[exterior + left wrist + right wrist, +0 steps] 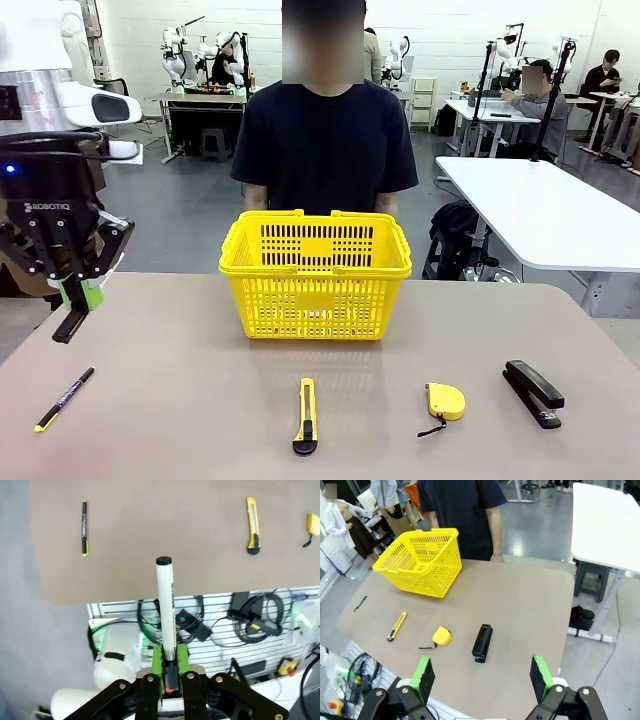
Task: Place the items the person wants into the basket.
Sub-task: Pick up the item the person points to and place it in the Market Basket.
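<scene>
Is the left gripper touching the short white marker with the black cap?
Touching. In the left wrist view the left gripper clamps the short white-and-black marker between its green pads.

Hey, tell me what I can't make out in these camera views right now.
Front view: the person's hands, behind the basket.
Front view: the basket's floor, screened by its near wall.
Left wrist view: the marker's lower end, buried between the left end effector's pads; its barrel print is too small to read.
Left wrist view: part of the tape measure, cut off by the right edge.
</scene>
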